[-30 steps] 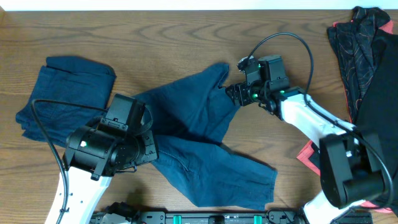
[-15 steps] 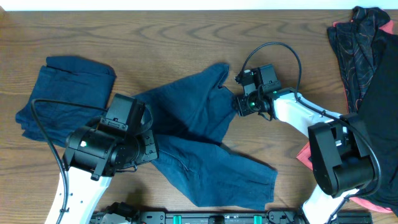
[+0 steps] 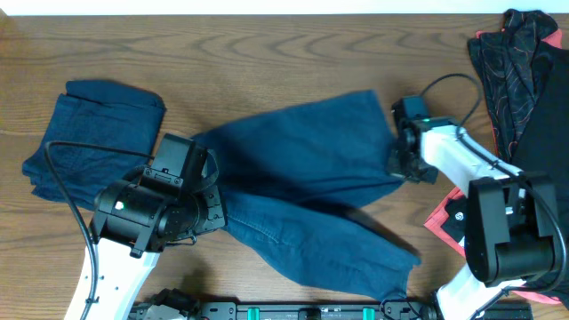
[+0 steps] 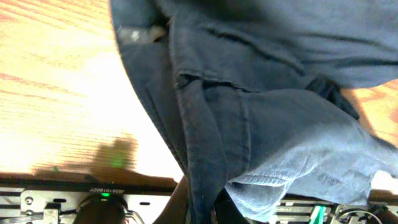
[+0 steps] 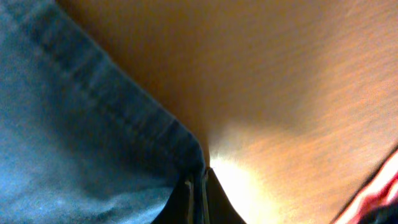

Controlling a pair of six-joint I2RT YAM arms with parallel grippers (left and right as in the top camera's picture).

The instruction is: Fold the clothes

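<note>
The spread navy garment (image 3: 302,178) covers the middle of the table (image 3: 267,44) and runs down to the near edge. Beyond it, a wide band of bare wood lies open from side to side. To its left a folded navy garment (image 3: 89,133) takes up the surface, and only a narrow strip of wood parts the two. The left arm (image 3: 156,209) sits over its left edge and blocks that gap nearer the front. At its right edge stands the right arm (image 3: 449,156), its cable loop (image 3: 447,76) rising just behind. Right of that, a heap of black and red-trimmed clothes (image 3: 524,71) fills the corner. A wedge of bare wood opens below the right arm.
</note>
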